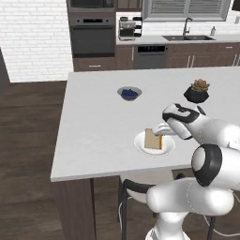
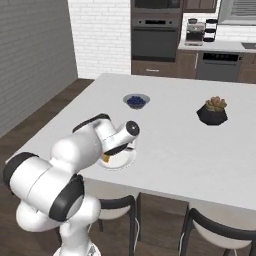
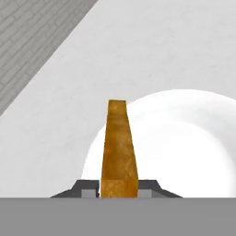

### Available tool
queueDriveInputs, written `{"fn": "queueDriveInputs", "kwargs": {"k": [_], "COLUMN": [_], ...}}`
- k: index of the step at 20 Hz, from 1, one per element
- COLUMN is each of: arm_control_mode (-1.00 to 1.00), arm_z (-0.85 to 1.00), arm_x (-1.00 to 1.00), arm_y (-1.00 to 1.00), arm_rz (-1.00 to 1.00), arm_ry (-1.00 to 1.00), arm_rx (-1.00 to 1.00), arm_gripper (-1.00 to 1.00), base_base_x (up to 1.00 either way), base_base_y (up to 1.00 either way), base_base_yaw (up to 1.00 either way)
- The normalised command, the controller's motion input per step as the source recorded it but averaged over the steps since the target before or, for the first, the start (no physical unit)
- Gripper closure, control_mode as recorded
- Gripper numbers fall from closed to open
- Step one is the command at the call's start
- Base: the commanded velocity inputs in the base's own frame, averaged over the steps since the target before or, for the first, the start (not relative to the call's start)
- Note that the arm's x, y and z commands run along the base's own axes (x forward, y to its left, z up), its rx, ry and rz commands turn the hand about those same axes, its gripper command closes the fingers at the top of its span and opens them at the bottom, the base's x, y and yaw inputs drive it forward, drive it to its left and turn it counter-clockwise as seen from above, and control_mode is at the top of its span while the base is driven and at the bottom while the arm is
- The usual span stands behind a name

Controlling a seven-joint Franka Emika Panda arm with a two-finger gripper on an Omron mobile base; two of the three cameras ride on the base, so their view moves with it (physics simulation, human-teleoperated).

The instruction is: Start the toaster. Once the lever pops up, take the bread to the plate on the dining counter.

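Gripper (image 3: 119, 188) pinches the square golden bread (image 3: 119, 147) over the round plate (image 3: 184, 147).

Around the plate (image 1: 140, 145) the desk (image 1: 93, 122) lies bare on its left and toward the near edge, so a pincer could pass there. Beyond the plate stands a small blue bowl (image 1: 129, 93), well apart. To the plate's right and farther back sits a dark potted plant (image 1: 197, 92). Chair backs (image 2: 210, 225) rise below the near edge.
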Motion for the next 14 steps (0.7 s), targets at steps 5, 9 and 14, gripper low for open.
{"fn": "queueDriveInputs", "kwargs": {"k": [5,9,14], "arm_control_mode": [-1.0,-1.0,-1.0], "arm_z": [-0.26,-0.18,-0.01], "arm_x": [0.33,0.15,0.0], "arm_y": [0.0,0.0,-0.04], "arm_rz": [0.0,0.0,-0.03], "arm_ry": [0.0,0.0,0.0], "arm_rx": [0.0,0.0,-0.03], "arm_gripper": [-1.0,-1.0,-1.0], "base_base_x": [0.0,0.0,0.0], "base_base_y": [0.0,0.0,0.0], "base_base_yaw": [0.0,0.0,0.0]}}
